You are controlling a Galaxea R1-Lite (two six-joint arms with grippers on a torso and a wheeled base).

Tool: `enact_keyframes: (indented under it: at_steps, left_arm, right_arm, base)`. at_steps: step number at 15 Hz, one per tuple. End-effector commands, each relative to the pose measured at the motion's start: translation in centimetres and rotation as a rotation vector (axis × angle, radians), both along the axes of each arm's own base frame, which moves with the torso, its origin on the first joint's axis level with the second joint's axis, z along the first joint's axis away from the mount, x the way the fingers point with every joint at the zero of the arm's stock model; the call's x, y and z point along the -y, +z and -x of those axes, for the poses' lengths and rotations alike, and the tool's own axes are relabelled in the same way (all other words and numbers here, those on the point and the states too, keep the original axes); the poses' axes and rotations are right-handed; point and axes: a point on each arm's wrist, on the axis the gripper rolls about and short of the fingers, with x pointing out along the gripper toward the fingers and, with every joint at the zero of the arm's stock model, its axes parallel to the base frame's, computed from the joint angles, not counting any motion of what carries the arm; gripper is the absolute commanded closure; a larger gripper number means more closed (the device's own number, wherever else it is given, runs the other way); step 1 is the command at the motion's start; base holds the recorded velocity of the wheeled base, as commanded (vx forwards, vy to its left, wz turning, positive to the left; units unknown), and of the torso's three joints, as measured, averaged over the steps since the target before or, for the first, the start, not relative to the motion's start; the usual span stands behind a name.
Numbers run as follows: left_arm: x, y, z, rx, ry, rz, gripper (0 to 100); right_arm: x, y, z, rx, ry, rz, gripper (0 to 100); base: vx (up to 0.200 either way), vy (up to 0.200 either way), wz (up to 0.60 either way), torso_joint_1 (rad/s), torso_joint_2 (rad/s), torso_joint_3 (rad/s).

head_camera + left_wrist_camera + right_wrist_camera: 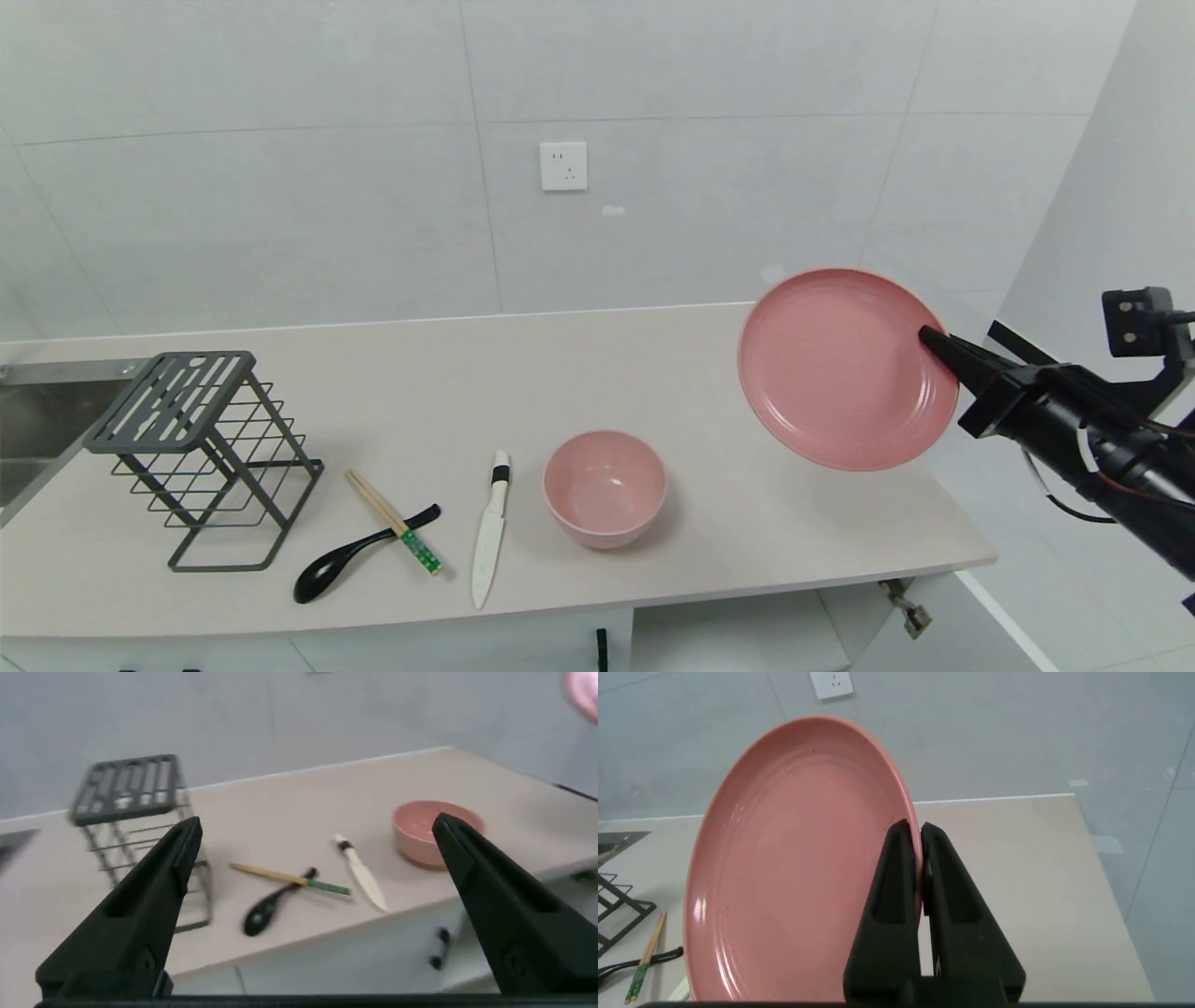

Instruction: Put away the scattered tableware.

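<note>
A pink plate (pixel 840 369) hangs tilted in the air above the counter's right end, with my right gripper (pixel 932 340) shut on its rim (pixel 913 849). On the counter lie a pink bowl (pixel 604 487), a white knife (pixel 490 532), a pair of chopsticks (pixel 394 521) and a black spoon (pixel 350 555). A dark wire rack (pixel 201 439) stands at the left. My left gripper (pixel 313 854) is open, held off in front of the counter, with the rack (pixel 131 812), spoon (pixel 271 907), knife (pixel 360 870) and bowl (pixel 432 833) beyond it.
The beige counter (pixel 448 373) runs along a tiled wall with a socket (pixel 564 166). A sink edge (pixel 37 392) lies at the far left. Cabinet doors sit below the counter's front edge.
</note>
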Motion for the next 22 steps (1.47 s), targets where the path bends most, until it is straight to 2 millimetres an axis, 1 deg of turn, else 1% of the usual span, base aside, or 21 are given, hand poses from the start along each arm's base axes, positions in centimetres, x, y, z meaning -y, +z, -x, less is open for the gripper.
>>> enact_keyframes:
  at_steps: [1, 2, 3, 4, 5, 6, 7, 8, 9, 11, 12, 14, 16, 17, 19, 20, 21, 22]
  left_arm:
    - [0.1, 1.2, 0.0, -0.042, -0.084, 0.014, 0]
    - [0.3, 3.0, -0.6, -0.096, -0.182, 0.01, 0]
    - [0.4, 3.6, -1.0, -0.115, -0.196, 0.014, 0]
    - [0.4, 5.8, -2.5, -0.173, -0.216, 0.029, 0]
    - [0.4, 6.8, -3.5, -0.203, -0.215, 0.032, 0]
    - [0.5, 7.3, -4.2, -0.225, -0.218, 0.031, 0]
    - [0.5, 7.8, -5.7, -0.256, -0.223, 0.018, 0]
    - [0.6, 7.9, -7.1, -0.274, -0.237, -0.024, 0]
    - [0.6, 8.0, -7.9, -0.281, -0.231, -0.064, 0]
    - [0.6, 8.0, -9.5, -0.291, -0.232, -0.148, 0]
    - [0.6, 8.0, -9.9, -0.299, -0.232, -0.157, 0]
    - [0.7, 9.4, -13.6, -0.371, -0.218, -0.164, 0]
    - [1.0, 10.1, -16.9, -0.43, -0.232, -0.164, 0]
    - [1.6, 9.9, -17.9, -0.458, -0.268, -0.164, 0]
    - [2.8, 9.2, -19.3, -0.516, -0.336, -0.163, 0]
    - [3.5, 8.6, -20.5, -0.552, -0.363, -0.147, 0]
    - [4.5, 8.0, -22.2, -0.555, -0.391, -0.126, 0]
    - [4.5, 8.0, -22.2, -0.555, -0.391, -0.126, 0]
  right_arm:
    - [0.1, 0.3, 0.1, 0.014, -0.001, -0.002, 100]
    - [0.0, 0.4, 0.0, 0.017, 0.0, -0.002, 100]
    - [0.0, 0.3, 0.0, 0.017, 0.0, -0.002, 100]
    - [0.0, 0.3, -0.1, 0.014, 0.0, -0.002, 100]
    - [0.0, 0.3, -0.1, 0.016, 0.002, -0.001, 100]
    - [0.0, 0.3, -0.1, 0.017, 0.008, 0.0, 100]
    - [0.0, 0.5, -0.2, 0.028, 0.016, 0.008, 100]
    - [0.0, 0.6, -0.2, 0.039, 0.018, 0.017, 100]
    - [-0.1, 0.6, -0.2, 0.039, 0.02, 0.017, 100]
    - [-0.1, 0.5, -0.2, 0.033, 0.021, 0.02, 100]
    - [-0.1, 0.4, -0.3, 0.032, 0.021, 0.02, 100]
    - [-0.6, 0.4, -0.3, 0.03, 0.041, 0.02, 100]
    - [-1.0, 0.4, -0.2, 0.029, 0.058, 0.02, 100]
    - [-1.0, 0.3, -0.1, 0.024, 0.061, 0.019, 100]
    - [-1.0, 0.1, 0.0, 0.017, 0.074, 0.021, 100]
    - [-1.1, 0.1, 0.1, 0.016, 0.098, 0.025, 100]
    - [-1.1, 0.2, 0.2, 0.019, 0.115, 0.024, 100]
    - [-1.1, 0.2, 0.2, 0.019, 0.115, 0.024, 100]
  base:
    - [0.0, 0.0, 0.0, 0.0, 0.0, 0.0]
    - [0.0, 0.0, 0.0, 0.0, 0.0, 0.0]
    - [0.0, 0.0, 0.0, 0.0, 0.0, 0.0]
    - [0.0, 0.0, 0.0, 0.0, 0.0, 0.0]
    - [0.0, 0.0, 0.0, 0.0, 0.0, 0.0]
    - [0.0, 0.0, 0.0, 0.0, 0.0, 0.0]
    - [0.0, 0.0, 0.0, 0.0, 0.0, 0.0]
    - [0.0, 0.0, 0.0, 0.0, 0.0, 0.0]
    - [0.0, 0.0, 0.0, 0.0, 0.0, 0.0]
    - [0.0, 0.0, 0.0, 0.0, 0.0, 0.0]
    - [0.0, 0.0, 0.0, 0.0, 0.0, 0.0]
    - [0.0, 0.0, 0.0, 0.0, 0.0, 0.0]
    - [0.0, 0.0, 0.0, 0.0, 0.0, 0.0]
    - [0.0, 0.0, 0.0, 0.0, 0.0, 0.0]
    - [0.0, 0.0, 0.0, 0.0, 0.0, 0.0]
    - [0.0, 0.0, 0.0, 0.0, 0.0, 0.0]
    - [0.0, 0.0, 0.0, 0.0, 0.0, 0.0]
    - [0.0, 0.0, 0.0, 0.0, 0.0, 0.0]
